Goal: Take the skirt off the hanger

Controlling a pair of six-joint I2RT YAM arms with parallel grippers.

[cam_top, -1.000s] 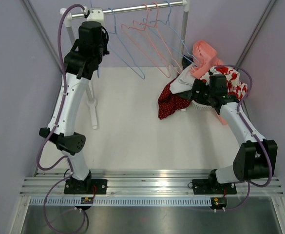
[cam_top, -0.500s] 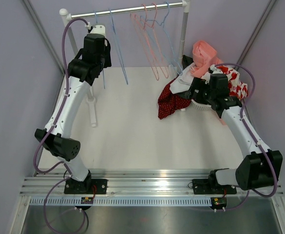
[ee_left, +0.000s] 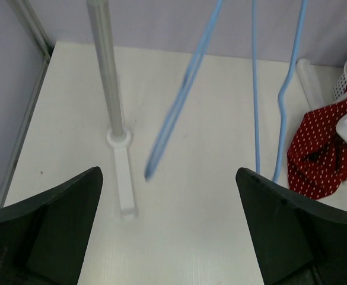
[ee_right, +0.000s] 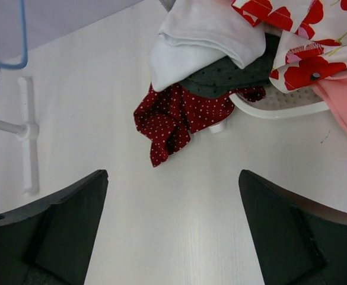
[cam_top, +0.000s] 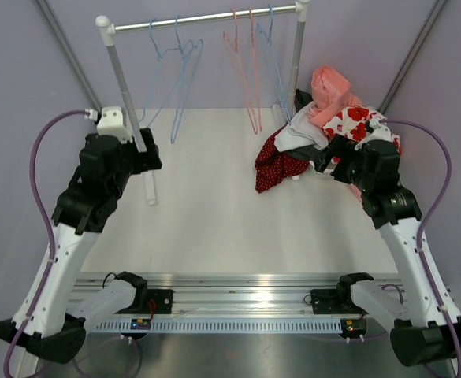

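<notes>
Hangers [cam_top: 179,79] look bare. Red dotted skirt [ee_right: 173,116] spills off the basket [ee_right: 280,108] rim on its rack side. Right gripper [ee_right: 172,175] is nearer, skirt just ahead, fingers wide apart and empty. Left gripper [ee_left: 168,172] is also spread, well away from the basket.

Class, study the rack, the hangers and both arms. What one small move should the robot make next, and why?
Probably just park the left arm and right arm. Their jaws stand open and empty, the blue hangers and pink hangers hang bare on the rail, and the red dotted garment lies heaped by the basket.
</notes>
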